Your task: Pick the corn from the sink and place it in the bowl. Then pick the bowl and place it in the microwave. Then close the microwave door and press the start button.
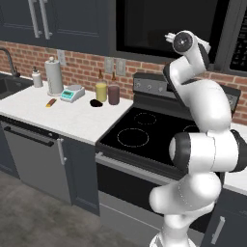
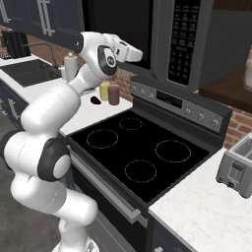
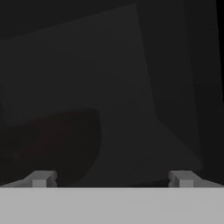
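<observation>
Four burner rings [image 2: 140, 171] mark the black cooktop. One paper towel roll [image 1: 54, 76], one kitchen scale [image 1: 72, 93], two jars [image 1: 107, 91], one small bottle [image 1: 36, 78] and one small orange-brown stick [image 1: 51, 102] stand on the counter [image 1: 58, 116]. One toaster [image 2: 237, 171]. One microwave [image 2: 187, 39].
</observation>
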Tool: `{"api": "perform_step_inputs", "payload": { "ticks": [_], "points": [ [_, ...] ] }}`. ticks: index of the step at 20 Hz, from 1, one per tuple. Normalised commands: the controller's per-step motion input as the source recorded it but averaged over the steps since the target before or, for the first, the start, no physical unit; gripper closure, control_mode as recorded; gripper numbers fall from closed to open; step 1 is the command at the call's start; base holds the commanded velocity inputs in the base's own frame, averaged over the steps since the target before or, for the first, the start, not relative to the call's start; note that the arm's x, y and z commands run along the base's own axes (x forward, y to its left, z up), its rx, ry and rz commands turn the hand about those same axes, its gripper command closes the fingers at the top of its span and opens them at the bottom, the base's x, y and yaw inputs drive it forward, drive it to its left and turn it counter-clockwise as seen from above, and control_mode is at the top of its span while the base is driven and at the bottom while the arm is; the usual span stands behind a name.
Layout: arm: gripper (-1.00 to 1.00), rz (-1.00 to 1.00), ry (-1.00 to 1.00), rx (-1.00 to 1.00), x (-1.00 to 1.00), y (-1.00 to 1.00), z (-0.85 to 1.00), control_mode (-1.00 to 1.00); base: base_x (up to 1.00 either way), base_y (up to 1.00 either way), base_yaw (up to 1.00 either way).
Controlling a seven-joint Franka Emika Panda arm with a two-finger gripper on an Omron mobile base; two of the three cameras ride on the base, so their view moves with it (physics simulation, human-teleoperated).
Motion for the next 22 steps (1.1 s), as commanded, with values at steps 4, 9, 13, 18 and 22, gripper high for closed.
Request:
{"api": "perform_step_inputs", "payload": {
  "ticks": [4,9,13,18,22],
  "points": [
    [-1.0,0.02,-0.04,0.02,0.21,-0.11,0.0,-1.0,0.0,0.0,0.0],
    [-1.0,0.02,-0.13,-0.03,-0.56,0.22,0.07,-1.0,0.0,0.0,0.0],
    [-1.0,0.02,-0.01,-0.04,-0.75,0.12,0.19,-1.0,0.0,0.0,0.0],
    [-1.0,0.04,0.0,-0.04,-0.87,0.06,0.0,-1.0,0.0,0.0,0.0],
    [1.0,0.05,0.0,-0.07,-0.99,0.09,0.0,-1.0,0.0,0.0,0.0]
  ]
}}
